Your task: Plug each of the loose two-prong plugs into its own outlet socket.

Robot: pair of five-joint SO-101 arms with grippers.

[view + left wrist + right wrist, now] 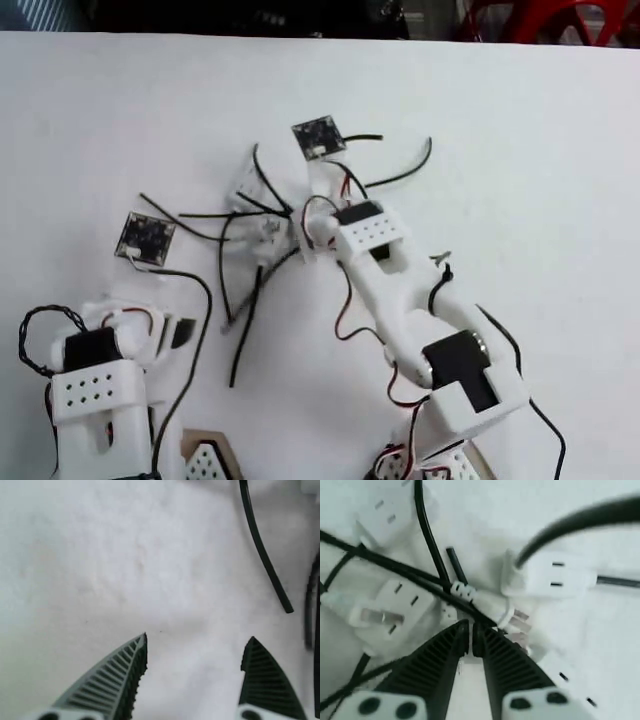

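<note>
right tool (471,630) closed, tips just beside a two-prong plug (487,601) near the outlet socket (555,575); left tool (197,640) open, away from that socket.

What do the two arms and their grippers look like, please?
The left arm and right arm have white plastic shells with black motor blocks and grids of small round holes. Thin red and black wires loop along them. The left gripper and right gripper have dark, ribbed fingers tapering to points on pale bases.
</note>
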